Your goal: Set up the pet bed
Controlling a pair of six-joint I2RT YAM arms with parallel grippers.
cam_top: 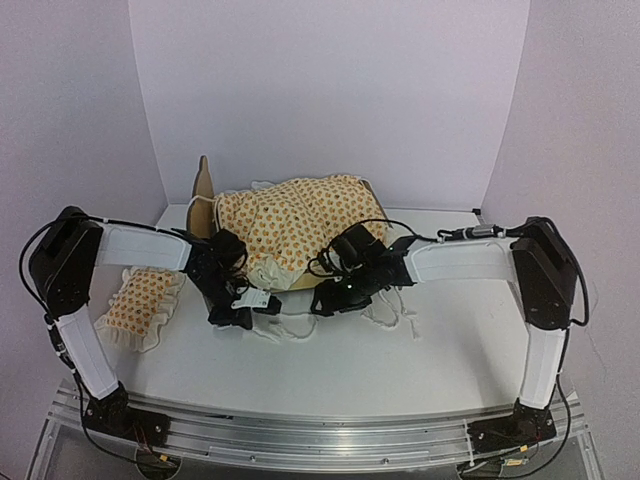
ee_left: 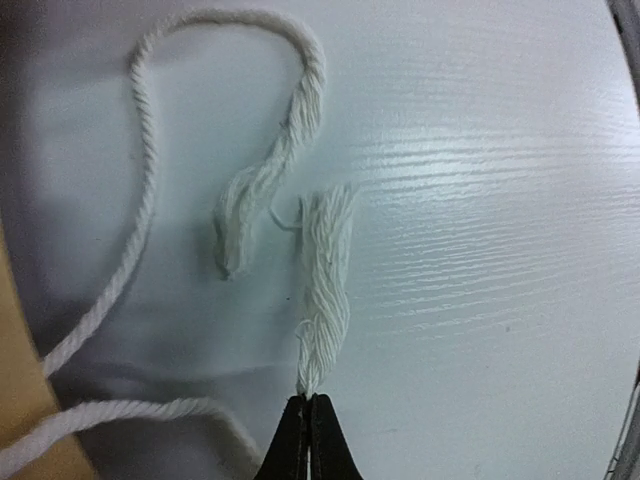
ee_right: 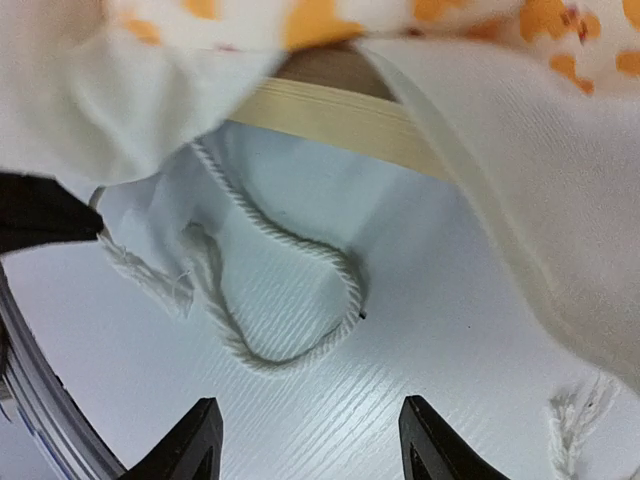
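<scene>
The light-wood bed frame [cam_top: 205, 190] stands at the back centre, and the cream orange-print bedding [cam_top: 300, 225] is draped over it. The matching pillow [cam_top: 140, 305] lies on the table to the left. My left gripper [cam_top: 232, 315] is at the bed's front left. In the left wrist view it [ee_left: 308, 400] is shut on the frayed end of a white cord [ee_left: 325, 260]. My right gripper [cam_top: 330, 300] is at the bed's front. In the right wrist view it [ee_right: 310, 430] is open and empty just above the table, short of a cord loop [ee_right: 290, 350] below the frame's edge [ee_right: 330, 115].
More white cords [cam_top: 385, 315] trail over the white table [cam_top: 330, 365] in front of the bed. A second frayed cord end [ee_left: 240, 225] lies beside the held one. White walls close in the back and both sides.
</scene>
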